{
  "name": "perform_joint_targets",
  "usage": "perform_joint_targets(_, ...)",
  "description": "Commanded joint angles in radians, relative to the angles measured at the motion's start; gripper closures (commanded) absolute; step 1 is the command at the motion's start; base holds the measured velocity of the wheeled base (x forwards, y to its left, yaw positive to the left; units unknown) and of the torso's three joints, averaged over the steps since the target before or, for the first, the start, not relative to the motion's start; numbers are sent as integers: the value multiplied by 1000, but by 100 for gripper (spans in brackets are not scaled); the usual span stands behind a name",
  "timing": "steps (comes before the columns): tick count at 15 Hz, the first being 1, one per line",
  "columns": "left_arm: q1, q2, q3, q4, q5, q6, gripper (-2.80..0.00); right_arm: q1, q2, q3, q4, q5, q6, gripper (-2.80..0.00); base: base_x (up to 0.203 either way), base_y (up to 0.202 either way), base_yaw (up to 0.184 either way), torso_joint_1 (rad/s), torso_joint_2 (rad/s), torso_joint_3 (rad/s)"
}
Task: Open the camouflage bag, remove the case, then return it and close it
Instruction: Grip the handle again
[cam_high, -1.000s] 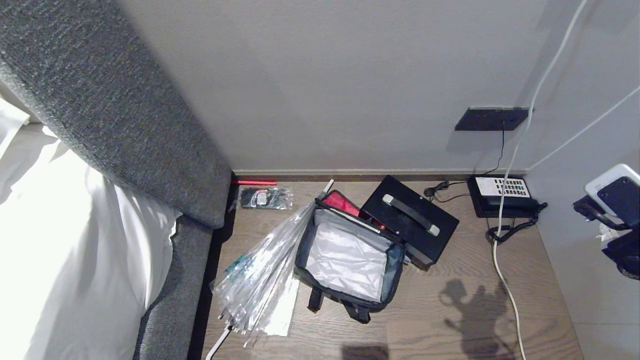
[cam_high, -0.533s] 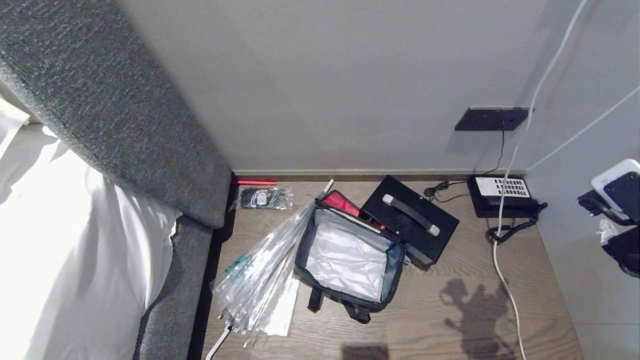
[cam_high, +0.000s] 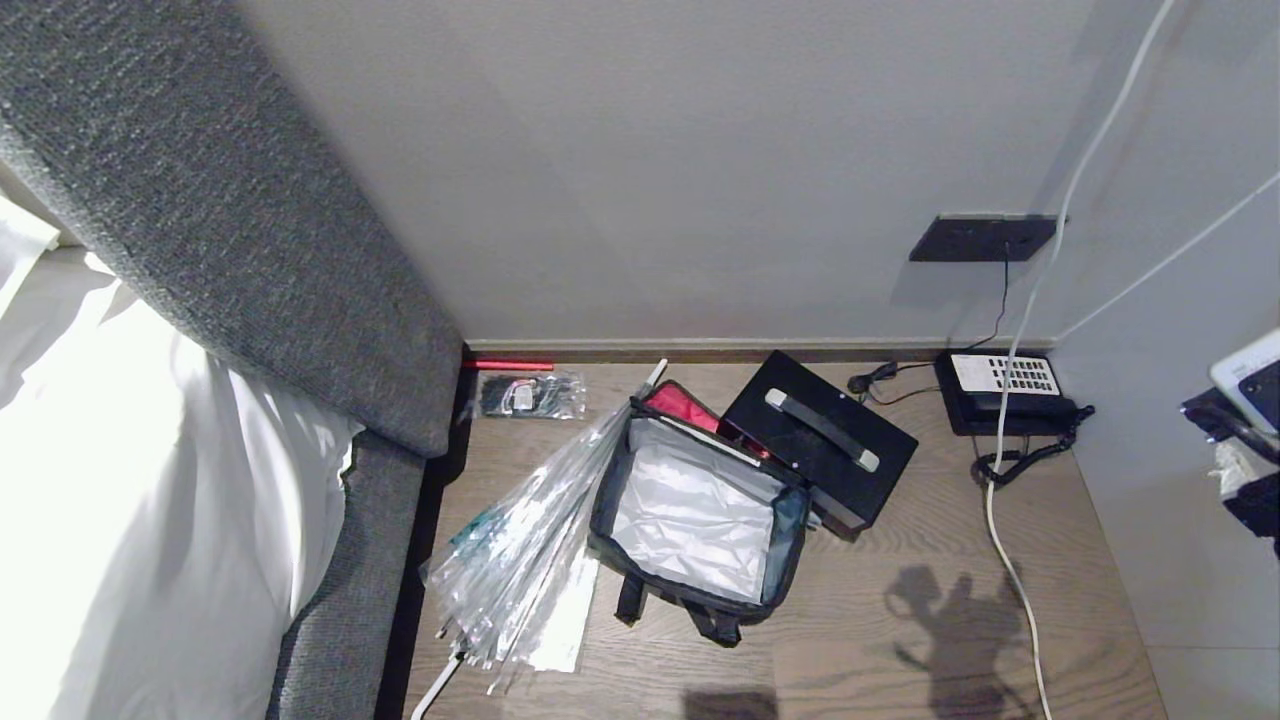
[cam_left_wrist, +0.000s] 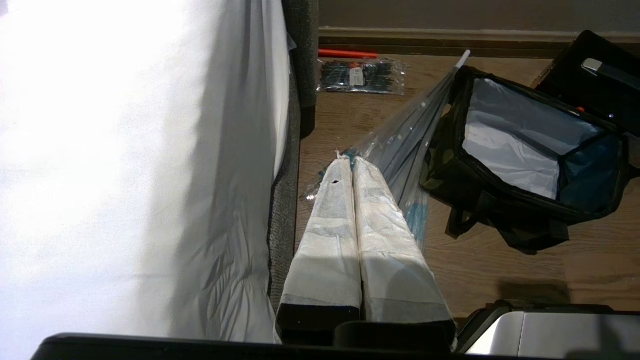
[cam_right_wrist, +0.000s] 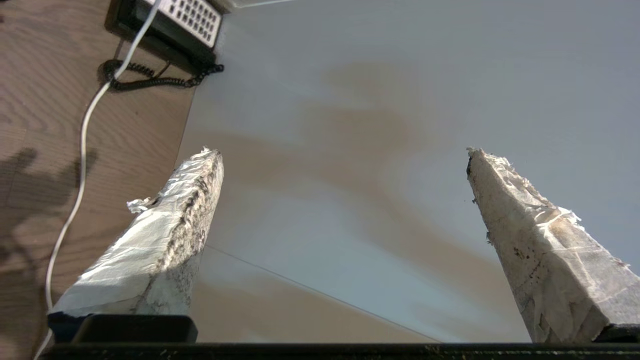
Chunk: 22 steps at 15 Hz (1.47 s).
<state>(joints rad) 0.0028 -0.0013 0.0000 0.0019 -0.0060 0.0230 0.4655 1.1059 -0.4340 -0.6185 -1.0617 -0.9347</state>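
The white bedding (cam_high: 120, 480) is blown out to near pure white in the head and left wrist views, losing its folds. The wall (cam_high: 700, 170) is evenly, softly lit. A sharp dark shadow (cam_high: 950, 630) of the arm falls on the wooden floor (cam_high: 900, 560). Warm brownish patches of shade mottle the wall in the right wrist view. Focus is crisp throughout.

A black telephone (cam_high: 1005, 395) (coiled cord beside it) sits by the wall, near a black case (cam_high: 520, 560).
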Motion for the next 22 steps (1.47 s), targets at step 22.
perform_joint_targets(22, 0, 0, 0, 0, 0, 0, 0, 130, 1120, -418, -382, 178, 277, -280, 0, 0, 0, 0, 0, 0)
